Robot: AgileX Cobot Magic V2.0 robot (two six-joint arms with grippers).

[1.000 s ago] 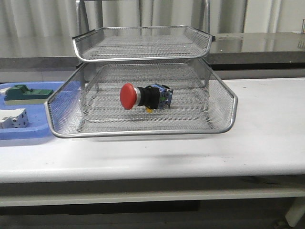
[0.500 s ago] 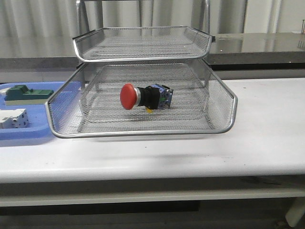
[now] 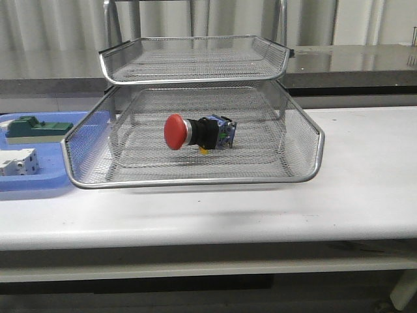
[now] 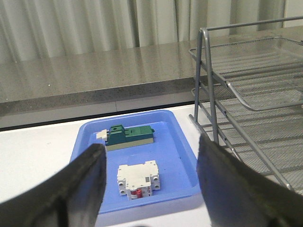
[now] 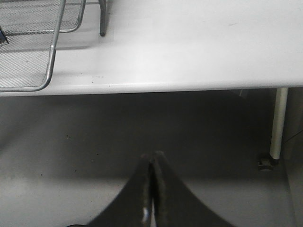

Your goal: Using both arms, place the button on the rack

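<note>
1. Comparing the front view with a second earlier, we find nothing has shifted: the button (image 3: pixel 195 132) lies where it lay, and neither arm has entered that view.
2. Nearest us, our right gripper (image 5: pixel 151 166) hangs beyond the table (image 5: pixel 189 42) edge with its fingers pressed together, holding nothing.
3. Our left gripper (image 4: pixel 150 176), fingers spread wide, frames the blue tray (image 4: pixel 175 142).
4. Farther off, well apart from both grippers, the button rests on its side in the lower tier of the rack (image 3: pixel 195 181).
</note>
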